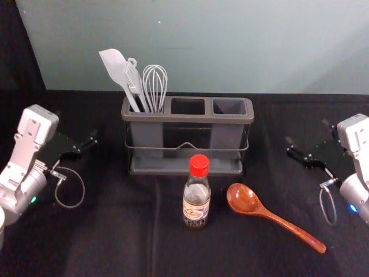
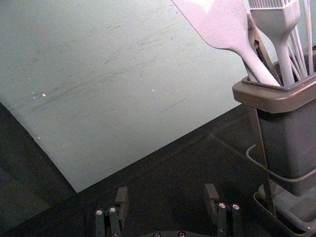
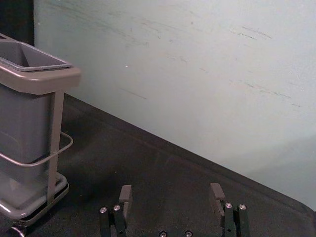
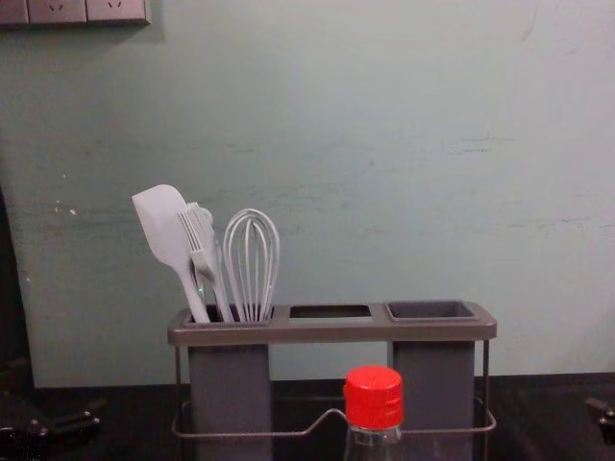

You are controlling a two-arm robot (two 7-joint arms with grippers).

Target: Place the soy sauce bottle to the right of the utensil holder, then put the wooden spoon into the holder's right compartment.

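Head view: right gripper (image 3: 171, 191), right edge, left gripper (image 2: 166, 192), left edge, gape wide, empty; placing soy sauce bottle (image 1: 196, 199), lower centre, likely first, needs grasping

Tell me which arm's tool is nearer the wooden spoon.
Right. The right tool is beyond the wooden spoon, slightly right; the left tool is far to the spoon's left, past the utensil holder.

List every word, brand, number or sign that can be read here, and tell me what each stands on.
Label on the soy sauce bottle: marks that look like print, too small to read.
Wall sockets: slots, no lettering I can make out.
Otherwise, no readable text.
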